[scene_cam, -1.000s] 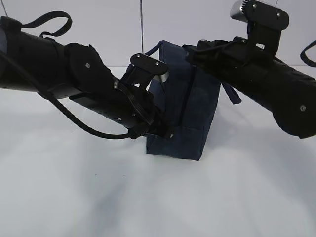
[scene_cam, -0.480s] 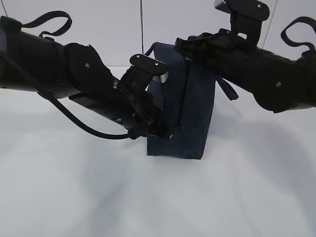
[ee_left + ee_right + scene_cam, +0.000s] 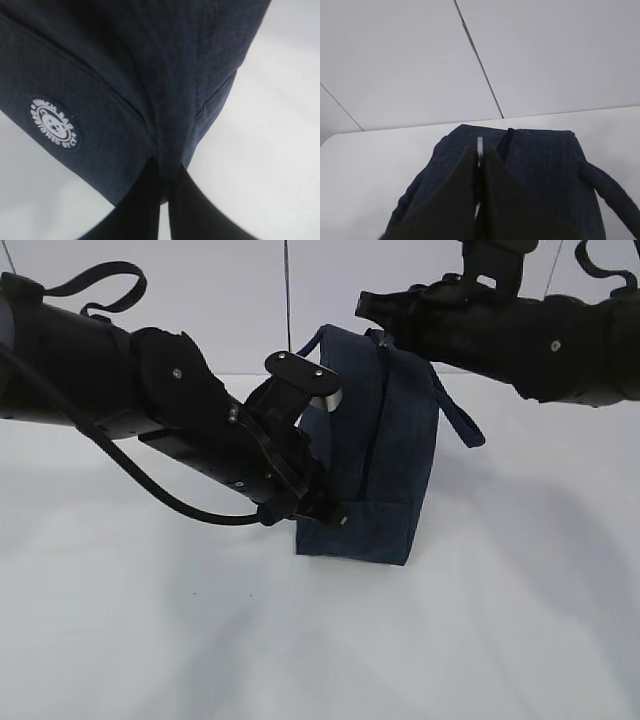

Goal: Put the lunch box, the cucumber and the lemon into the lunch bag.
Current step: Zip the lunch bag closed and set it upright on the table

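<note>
Exterior view: one lunch bag stands upright on the white table, long axis vertical, zipper running up its near edge. One loop handle hangs to the right. Left gripper pinches the bag's lower left corner; right gripper sits at the top edge.

Left wrist view: fingers closed on a fold of navy fabric; one round white logo to the left.

Right wrist view: jaws nearly closed on a thin metal piece above the bag top.

Lunch bag is dark navy, with a white round logo at its 8 o'clock; table is white.
</note>
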